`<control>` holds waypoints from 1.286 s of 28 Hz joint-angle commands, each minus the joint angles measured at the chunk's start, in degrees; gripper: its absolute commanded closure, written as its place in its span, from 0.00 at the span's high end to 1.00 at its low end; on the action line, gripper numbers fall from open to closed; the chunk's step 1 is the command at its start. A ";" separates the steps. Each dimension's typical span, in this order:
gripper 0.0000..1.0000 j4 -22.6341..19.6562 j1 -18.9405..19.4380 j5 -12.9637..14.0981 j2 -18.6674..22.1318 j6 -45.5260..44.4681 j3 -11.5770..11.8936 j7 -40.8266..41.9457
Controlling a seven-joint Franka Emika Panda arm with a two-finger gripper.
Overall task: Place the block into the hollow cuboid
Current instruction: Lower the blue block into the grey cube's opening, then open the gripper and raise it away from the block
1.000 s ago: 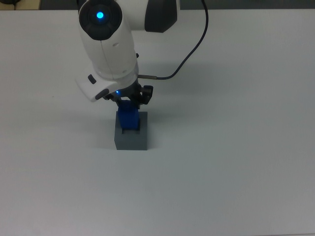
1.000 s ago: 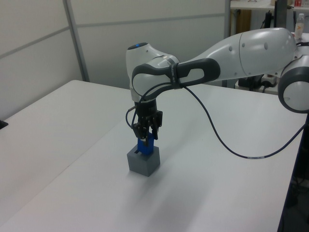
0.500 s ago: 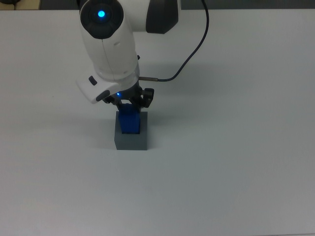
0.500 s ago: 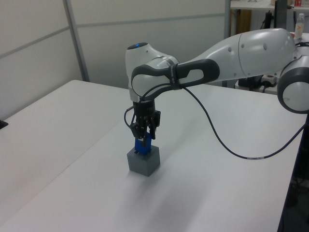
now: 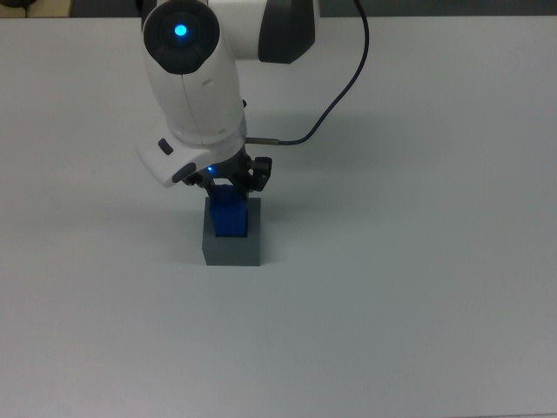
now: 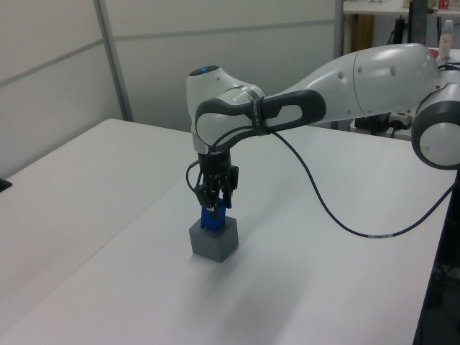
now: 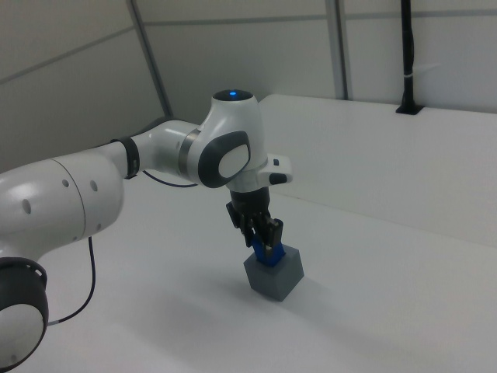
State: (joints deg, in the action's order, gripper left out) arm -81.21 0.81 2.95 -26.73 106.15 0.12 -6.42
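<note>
One blue block (image 5: 229, 217) stands upright with its lower end down in the square recess of the grey hollow cuboid (image 5: 231, 246), its upper part poking above the rim. The gripper (image 6: 213, 208) is clamped on the block's top. Over the last second the block has sunk a little deeper and straightened, so the insertion looks nearly done; letting go should finish it. The cuboid sits alone on the white table (image 5: 418, 287), the arm's black cable (image 5: 335, 96) trailing behind.
</note>
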 commanded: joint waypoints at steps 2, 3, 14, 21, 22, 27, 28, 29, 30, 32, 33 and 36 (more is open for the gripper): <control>0.54 1.05 0.16 -1.46 -0.51 0.46 0.14 1.14; 0.60 0.97 0.16 -1.63 -0.51 0.55 0.06 1.14; 1.00 0.79 0.25 -2.16 -0.60 0.46 0.05 0.53; 1.00 0.62 0.25 -2.16 2.55 -0.42 0.05 0.44; 1.00 0.35 0.25 -2.16 3.61 -0.77 -0.03 0.44; 1.00 -0.79 -0.02 -2.16 10.37 -7.61 0.40 0.44; 1.00 -0.88 -0.02 -2.25 11.34 -8.85 0.41 0.44; 1.00 -0.88 0.07 -2.43 13.18 -11.55 0.49 0.53; 1.00 -0.88 0.07 -2.78 14.07 -12.89 0.49 0.53; 1.00 -0.88 0.07 -3.92 15.48 -15.00 0.41 0.53; 1.00 -0.88 0.16 -4.44 15.92 -15.79 0.41 0.44; 1.00 -0.88 0.07 -4.98 17.67 -17.73 0.40 1.06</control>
State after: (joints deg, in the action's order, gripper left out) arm -80.09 0.69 -0.54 -12.26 90.67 0.29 -6.25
